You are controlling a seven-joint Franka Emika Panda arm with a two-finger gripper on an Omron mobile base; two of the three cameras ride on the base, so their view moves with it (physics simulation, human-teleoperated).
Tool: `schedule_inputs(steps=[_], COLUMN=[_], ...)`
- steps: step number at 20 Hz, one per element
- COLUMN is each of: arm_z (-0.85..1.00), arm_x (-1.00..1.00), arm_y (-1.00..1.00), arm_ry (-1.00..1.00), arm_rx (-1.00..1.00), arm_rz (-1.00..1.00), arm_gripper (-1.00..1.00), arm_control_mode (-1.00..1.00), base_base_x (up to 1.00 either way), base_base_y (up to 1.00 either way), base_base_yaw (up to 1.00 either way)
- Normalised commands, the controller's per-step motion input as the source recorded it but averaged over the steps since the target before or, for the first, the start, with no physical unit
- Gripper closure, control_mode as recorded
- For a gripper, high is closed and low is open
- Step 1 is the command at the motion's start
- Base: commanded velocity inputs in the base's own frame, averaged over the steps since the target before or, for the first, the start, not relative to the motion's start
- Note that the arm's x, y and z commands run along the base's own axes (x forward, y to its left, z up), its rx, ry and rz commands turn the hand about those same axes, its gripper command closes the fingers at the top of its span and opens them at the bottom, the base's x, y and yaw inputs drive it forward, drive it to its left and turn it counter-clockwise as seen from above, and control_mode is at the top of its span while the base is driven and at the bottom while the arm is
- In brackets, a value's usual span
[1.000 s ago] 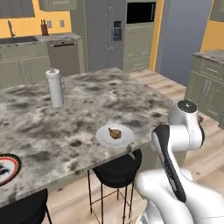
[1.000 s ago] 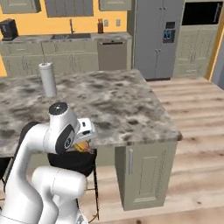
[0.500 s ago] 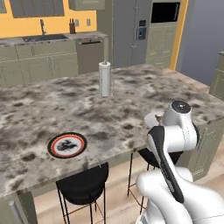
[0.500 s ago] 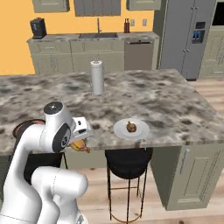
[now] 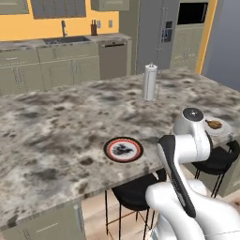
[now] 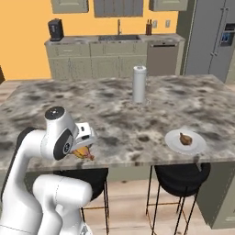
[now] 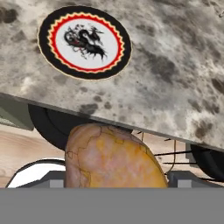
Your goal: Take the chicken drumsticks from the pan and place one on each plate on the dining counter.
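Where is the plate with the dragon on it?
The dark-rimmed plate lies bare near the dining counter's front edge, left of the arm, ahead of the gripper's drumstick in the hand view.

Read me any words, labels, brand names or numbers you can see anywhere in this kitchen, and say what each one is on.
There is no readable text.
The round plate with the black rim and red ring carries a black dragon-like drawing on its white centre, not letters.
The blue panel on the grey refrigerator door is too small and blurred to read.
The golden-brown chicken drumstick at the end effector bears no marks.
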Motion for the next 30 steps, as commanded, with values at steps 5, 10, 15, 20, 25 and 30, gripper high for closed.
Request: schedule_inputs(steps=[5,10,15,20,25,30], arm_z=[0.00,0.00,0.00,0.00,-0.01,0.00], arm_x=[0.00,0.00,0.00,0.00,0.07,0.44], arm_y=[0.00,0.00,0.00,0.00,0.01,0.17], arm_ry=[0.00,0.00,0.00,0.00,0.01,0.01], arm_rx=[0.00,0.00,0.00,0.00,0.00,0.00], arm_rz=[0.00,0.00,0.00,0.00,0.00,0.04], arm_gripper=[1.00,1.00,1.00,1.00,1.00,1.00], arm_control_mode=[1.00,1.00,1.00,1.00,-1.00,-1.00], base_base_x=[0.40,0.03,0.00,0.00,0.00,0.00], base_base_y=[0.10,0.00,0.00,0.00,0.01,0.00], base_base_yaw=[0.10,0.09,0.02,0.00,0.00,0.00])
